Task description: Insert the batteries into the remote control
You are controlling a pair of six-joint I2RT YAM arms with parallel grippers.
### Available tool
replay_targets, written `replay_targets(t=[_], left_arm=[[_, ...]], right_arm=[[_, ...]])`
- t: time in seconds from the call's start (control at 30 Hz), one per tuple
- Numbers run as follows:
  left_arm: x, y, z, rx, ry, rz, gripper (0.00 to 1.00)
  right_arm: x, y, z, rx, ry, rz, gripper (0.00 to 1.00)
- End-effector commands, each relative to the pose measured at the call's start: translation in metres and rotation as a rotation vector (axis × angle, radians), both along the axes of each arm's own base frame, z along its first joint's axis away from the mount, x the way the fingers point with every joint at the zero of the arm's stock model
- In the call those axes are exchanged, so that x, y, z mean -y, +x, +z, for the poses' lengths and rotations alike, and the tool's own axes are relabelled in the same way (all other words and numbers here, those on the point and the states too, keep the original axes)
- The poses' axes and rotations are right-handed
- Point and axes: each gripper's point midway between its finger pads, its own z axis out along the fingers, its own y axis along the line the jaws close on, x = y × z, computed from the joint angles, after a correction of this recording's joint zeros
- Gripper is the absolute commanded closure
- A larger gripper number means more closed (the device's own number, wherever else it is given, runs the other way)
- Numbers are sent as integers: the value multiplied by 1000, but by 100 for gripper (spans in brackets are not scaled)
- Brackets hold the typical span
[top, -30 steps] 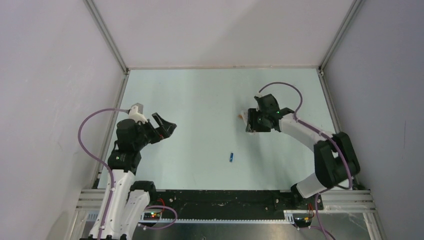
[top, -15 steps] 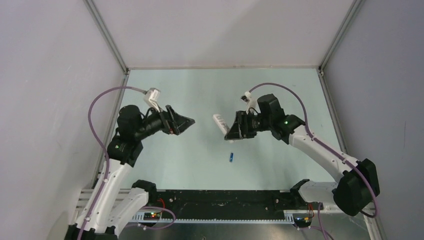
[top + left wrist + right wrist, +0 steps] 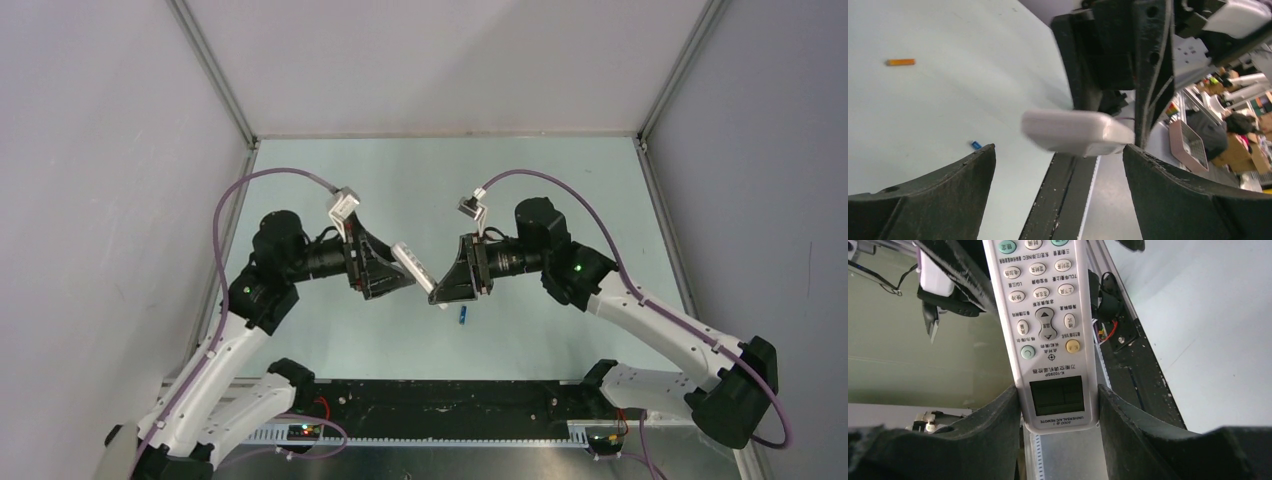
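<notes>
I am holding the remote control (image 3: 1045, 330) in my right gripper (image 3: 1058, 390). Both jaws are closed against the long edges of the handset, at the end that carries the dark display window. In the right wrist view the button face is turned toward the camera, and the body is extending straight out past the jaw tips. The handset is being carried off the desk (image 3: 400, 180), pointing from my right gripper toward my left gripper (image 3: 1059, 150).

My left gripper is standing wide, its jaws spread well apart. In the left wrist view the free end of the remote control is sitting in the gap between them. I cannot tell whether it is touching either jaw. From above, the two grippers are facing each other with the handset bridging them.

The blue battery (image 3: 462, 316) is lying on the desk just beside my right gripper in the top view, on the side toward the near edge. The orange battery (image 3: 900, 62) is lying on the desk well apart from the blue one and is showing only in the left wrist view.
</notes>
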Motion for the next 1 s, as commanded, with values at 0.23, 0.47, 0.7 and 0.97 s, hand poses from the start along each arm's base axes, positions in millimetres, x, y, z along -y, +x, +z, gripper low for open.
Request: replay_targets(t=[0.23,0.47,0.7,0.97], left_arm=[[11,-38,66,126,-221,-139,0],[13,-32,64,68,-227,-122,7],[16,-29,56,22,-220,-121,35],[14,-30,63,18,-238,-106,78]], right_arm=[[-6,-14,34,47,107,71,83],[-7,-13,28,31,90,82,82],[-8,-11,24,19,82,89,82],[-7,-8,24,14,83,82,80]])
